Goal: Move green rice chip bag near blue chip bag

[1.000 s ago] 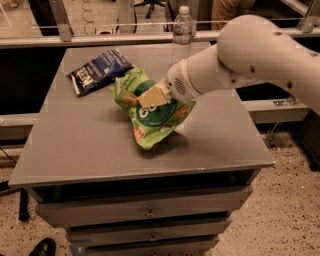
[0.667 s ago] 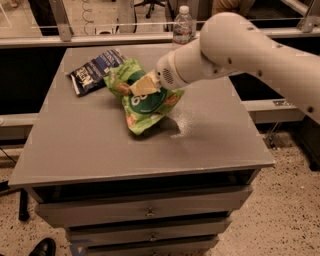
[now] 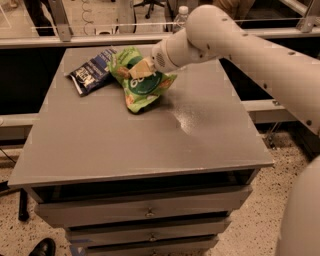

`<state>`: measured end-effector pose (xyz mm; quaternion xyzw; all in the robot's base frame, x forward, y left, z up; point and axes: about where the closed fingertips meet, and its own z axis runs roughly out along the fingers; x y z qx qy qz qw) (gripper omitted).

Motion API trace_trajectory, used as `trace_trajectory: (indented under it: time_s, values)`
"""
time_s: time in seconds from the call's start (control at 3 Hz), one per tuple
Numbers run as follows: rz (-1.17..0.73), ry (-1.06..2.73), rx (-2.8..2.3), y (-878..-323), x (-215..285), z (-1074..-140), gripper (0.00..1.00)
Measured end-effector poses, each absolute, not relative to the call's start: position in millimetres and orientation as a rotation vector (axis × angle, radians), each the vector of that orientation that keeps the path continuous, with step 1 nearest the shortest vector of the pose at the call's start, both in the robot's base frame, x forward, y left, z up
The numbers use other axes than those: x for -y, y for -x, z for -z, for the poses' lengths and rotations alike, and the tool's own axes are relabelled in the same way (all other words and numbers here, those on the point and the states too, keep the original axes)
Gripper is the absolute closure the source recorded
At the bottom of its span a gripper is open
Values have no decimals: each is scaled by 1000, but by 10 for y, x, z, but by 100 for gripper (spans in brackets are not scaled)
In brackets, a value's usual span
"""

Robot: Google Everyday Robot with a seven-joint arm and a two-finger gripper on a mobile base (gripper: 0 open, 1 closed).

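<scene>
The green rice chip bag is a bright green crinkly pouch with a dark circle, at the back left of the grey table. My gripper is shut on its upper part and holds it tilted, its lower edge close to the tabletop. The blue chip bag lies flat just left of it, at the table's back left corner. The green bag's top edge reaches the blue bag's right side. My white arm comes in from the upper right.
A clear water bottle stands on the table near its far edge, partly hidden by my arm. A glass barrier with a metal rail runs along the back. Drawers are below the tabletop. A black shoe is on the floor at lower left.
My gripper has carried the green bag left and toward the back of the table, from the table's middle to right beside the blue bag. The blue bag has not moved.
</scene>
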<state>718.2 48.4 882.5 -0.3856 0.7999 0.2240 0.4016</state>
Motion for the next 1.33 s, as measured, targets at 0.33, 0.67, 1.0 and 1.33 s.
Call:
trace_trajectory:
  time_s: [0.33,0.67,1.0,1.33]
  values:
    - [-526,981,-2036,-7425,-496,-8819,77]
    - [-512,984,-2038,-7492,-506,-8826,54]
    - [-531,983,-2024,-7471,-549,-8863,30]
    - [-559,986,-2006,-7396,-615,-8910,7]
